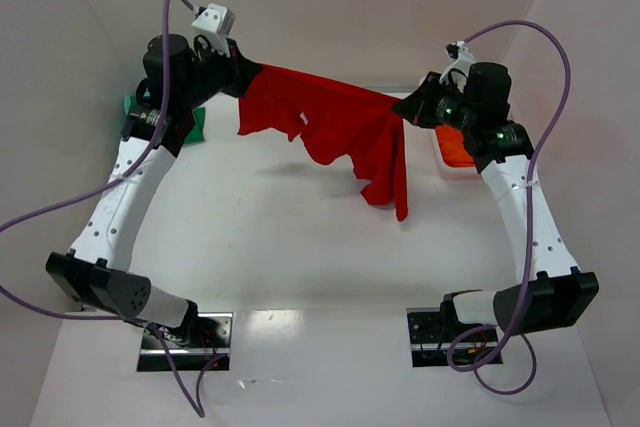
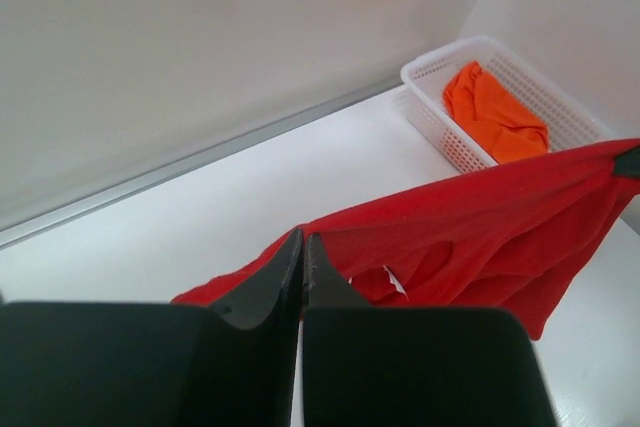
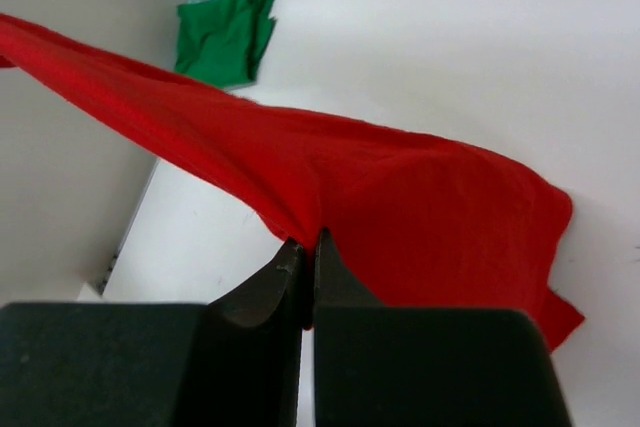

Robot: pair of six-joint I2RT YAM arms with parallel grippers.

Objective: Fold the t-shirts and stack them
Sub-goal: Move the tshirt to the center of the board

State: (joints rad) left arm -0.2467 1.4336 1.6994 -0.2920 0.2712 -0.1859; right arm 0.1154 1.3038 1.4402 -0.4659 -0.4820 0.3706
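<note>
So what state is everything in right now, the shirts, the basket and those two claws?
left gripper: shut on the red t-shirt
right gripper: shut on the red t-shirt
red t-shirt: held up, stretched between both grippers, rest hanging loose
green t-shirt: lying folded, not held
white lattice basket: upright, one shirt inside
orange t-shirt: crumpled inside the white lattice basket

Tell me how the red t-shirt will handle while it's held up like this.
Probably very floppy: the red t-shirt sags and hangs in folds between the left gripper and right gripper. Likely light, since two small pinches alone hold it up. Its loose lower edge may drag or bunch when lowered.
</note>
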